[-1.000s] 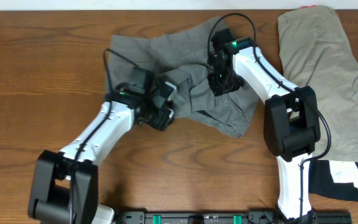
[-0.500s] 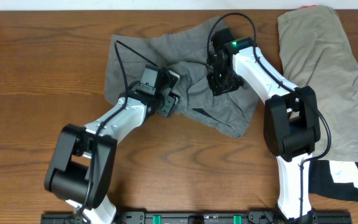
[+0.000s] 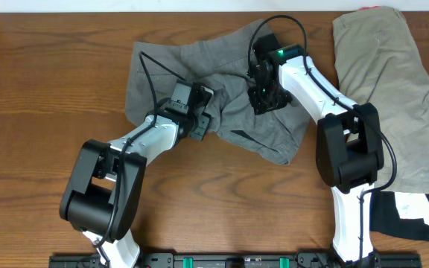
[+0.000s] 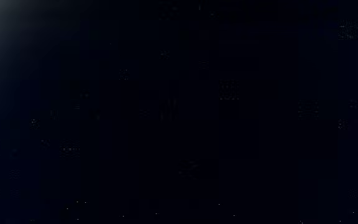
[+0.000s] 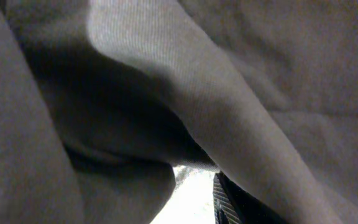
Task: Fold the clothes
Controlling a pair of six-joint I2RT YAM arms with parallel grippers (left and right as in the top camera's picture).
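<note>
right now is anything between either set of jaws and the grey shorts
Nothing visible does. Both sets of jaws are down on the grey shorts; the right wrist view is filled with its cloth, the left is black.

A wooden table (image 3: 36, 89) of warm brown, its grain running left to right, filled the overhead view under soft, even light. A pale strip (image 3: 125, 4) bordered its far edge, and a black rail (image 3: 237, 261) its near edge.

grey shorts (image 3: 222, 89) crumpled mid-table | khaki pair (image 3: 389, 82) (flat) far right
</note>
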